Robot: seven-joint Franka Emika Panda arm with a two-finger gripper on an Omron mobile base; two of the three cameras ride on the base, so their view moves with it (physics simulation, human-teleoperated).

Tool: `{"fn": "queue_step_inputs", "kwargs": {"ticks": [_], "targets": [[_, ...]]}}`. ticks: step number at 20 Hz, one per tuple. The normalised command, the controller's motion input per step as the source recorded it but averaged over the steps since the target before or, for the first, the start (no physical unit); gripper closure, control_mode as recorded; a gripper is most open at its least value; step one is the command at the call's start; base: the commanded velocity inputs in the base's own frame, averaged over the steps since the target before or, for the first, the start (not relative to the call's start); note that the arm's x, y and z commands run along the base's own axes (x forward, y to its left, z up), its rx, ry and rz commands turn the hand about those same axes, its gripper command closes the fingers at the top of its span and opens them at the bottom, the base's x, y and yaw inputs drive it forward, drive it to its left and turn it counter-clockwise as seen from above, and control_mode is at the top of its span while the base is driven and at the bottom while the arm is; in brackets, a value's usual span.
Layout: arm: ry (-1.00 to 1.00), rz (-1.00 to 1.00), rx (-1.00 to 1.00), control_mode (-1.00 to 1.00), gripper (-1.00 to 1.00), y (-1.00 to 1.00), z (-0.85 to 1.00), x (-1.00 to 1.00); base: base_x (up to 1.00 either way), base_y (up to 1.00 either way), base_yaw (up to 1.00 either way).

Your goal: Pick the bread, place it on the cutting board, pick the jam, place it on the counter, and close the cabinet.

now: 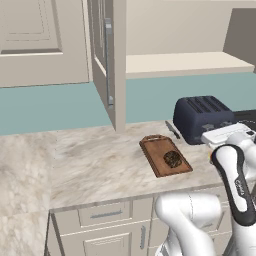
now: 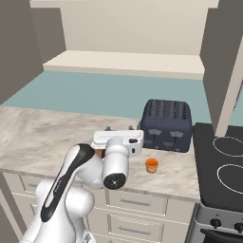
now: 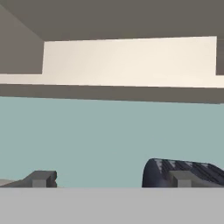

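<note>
Fingers (image 3: 41,178) are showing as two dark tips well apart at the bottom of the hand view, spread wide with nothing between them, and they are pointing level toward the teal wall and the cream shelf (image 3: 131,61) of the open cabinet (image 1: 106,65). The gripper (image 3: 111,179) is hanging above the desk (image 1: 90,160) near its front edge, beside the dark blue toaster (image 2: 166,124). The bread (image 1: 172,159) is already sitting on the cutting board (image 1: 159,150), which is lying toward the middle of the desk, its handle pointing at the back wall. The jam (image 2: 152,165) is standing on the desk near the front edge, just in front of the toaster and apart from the hand. Judging by this, both placing steps are looking finished and the closing of the cabinet is the step in hand. The left door is standing swung out over the desk with its long grey handle (image 1: 108,60) facing sideways; the next move is calling for the arm to rise, get behind a door's outer face and push it round toward the shelf, likely door by door.
</note>
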Motion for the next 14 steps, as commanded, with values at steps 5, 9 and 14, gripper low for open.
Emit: {"fn": "queue_step_inputs", "kwargs": {"ticks": [5, 9, 14], "targets": [[-0.02, 0.00, 0.00, -1.00, -1.00, -0.19, 0.22, -0.49, 0.00, 0.00, 0.00], [-0.02, 0.00, 0.00, -1.00, -1.00, -0.17, 0.22, -0.49, 0.00, 0.00, 0.00], [-0.03, 0.00, 0.00, -1.00, -1.00, -0.19, 0.20, -0.50, 0.00, 0.00, 0.00]]}}
